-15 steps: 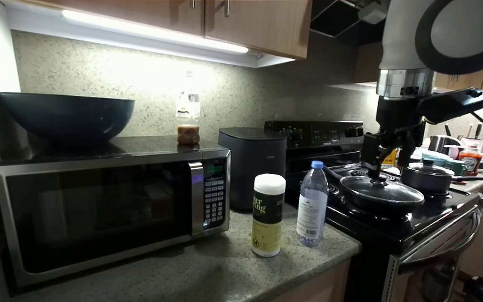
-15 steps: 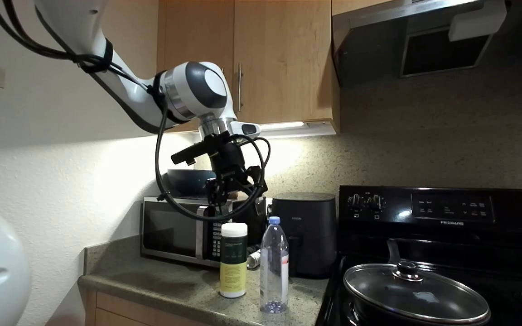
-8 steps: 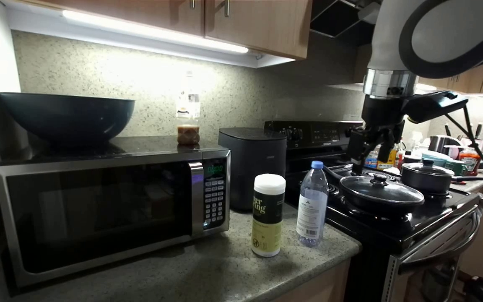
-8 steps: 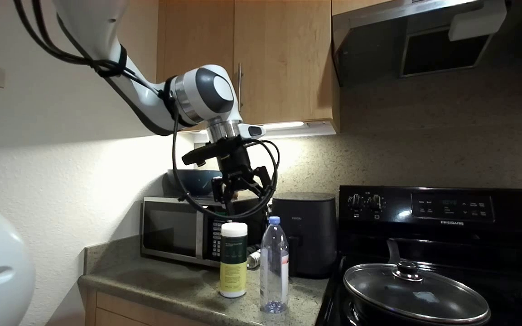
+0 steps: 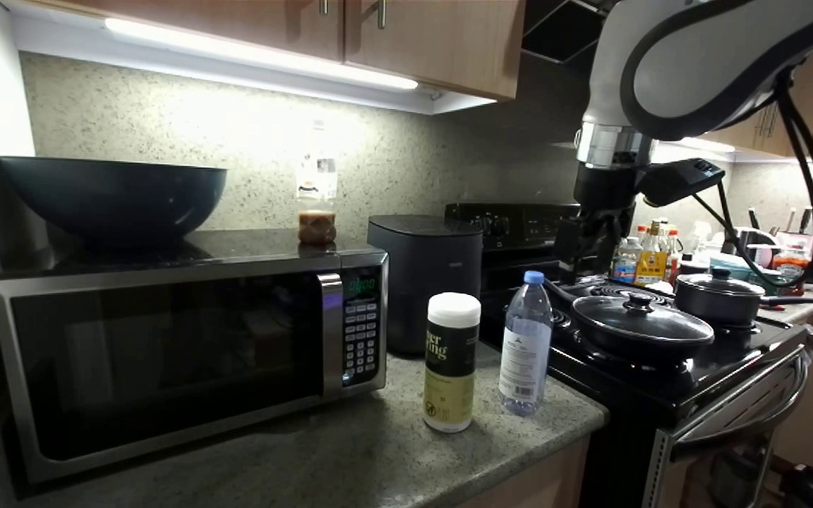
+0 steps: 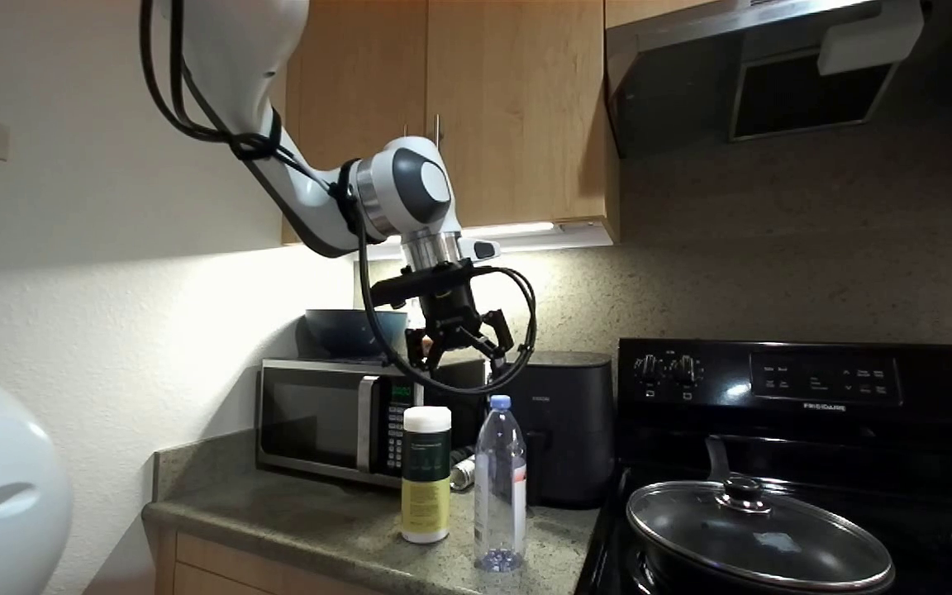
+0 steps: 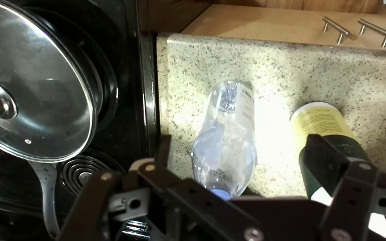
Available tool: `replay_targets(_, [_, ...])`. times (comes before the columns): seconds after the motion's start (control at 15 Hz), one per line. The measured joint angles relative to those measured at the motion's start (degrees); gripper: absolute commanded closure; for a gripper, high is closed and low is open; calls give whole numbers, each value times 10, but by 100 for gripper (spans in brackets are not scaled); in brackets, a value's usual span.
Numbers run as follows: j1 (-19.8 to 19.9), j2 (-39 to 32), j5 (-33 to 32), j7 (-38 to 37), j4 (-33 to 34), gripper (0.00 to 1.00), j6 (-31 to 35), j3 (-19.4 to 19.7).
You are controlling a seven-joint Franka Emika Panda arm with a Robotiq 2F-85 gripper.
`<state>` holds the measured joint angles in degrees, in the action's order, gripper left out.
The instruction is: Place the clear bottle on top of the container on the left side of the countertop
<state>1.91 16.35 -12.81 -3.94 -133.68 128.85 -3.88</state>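
Note:
The clear bottle (image 5: 525,346) with its blue cap stands upright on the speckled countertop (image 5: 350,451). It shows in an exterior view (image 6: 501,496) and the wrist view (image 7: 224,140) too. The container (image 5: 450,363), a cylinder with white lid, dark band and yellow-green lower body, stands beside the bottle, apart from it; it also shows in an exterior view (image 6: 426,475) and the wrist view (image 7: 320,124). My gripper (image 6: 459,359) is open and empty, above and apart from both. In the wrist view the bottle lies between the fingers (image 7: 240,147), and one finger overlaps the container.
A microwave (image 5: 188,353) carries a dark bowl (image 5: 117,197) and a bottle with brown liquid (image 5: 317,226). A black air fryer (image 5: 428,282) stands behind the bottle. The stove holds a lidded pan (image 5: 643,328) and a pot (image 5: 720,296). Cabinets hang above.
The arm and open gripper have moved across toward the bottle, leftward in one exterior view and rightward in another. The bottle and container have not moved.

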Motion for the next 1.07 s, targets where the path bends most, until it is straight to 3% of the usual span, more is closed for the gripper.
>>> replay_targets(0.4, [0, -7, 0, -11, 5, 0, 0, 2])
replay_targets(1.07, [1, -161, 0, -13, 129, 0, 0, 18])
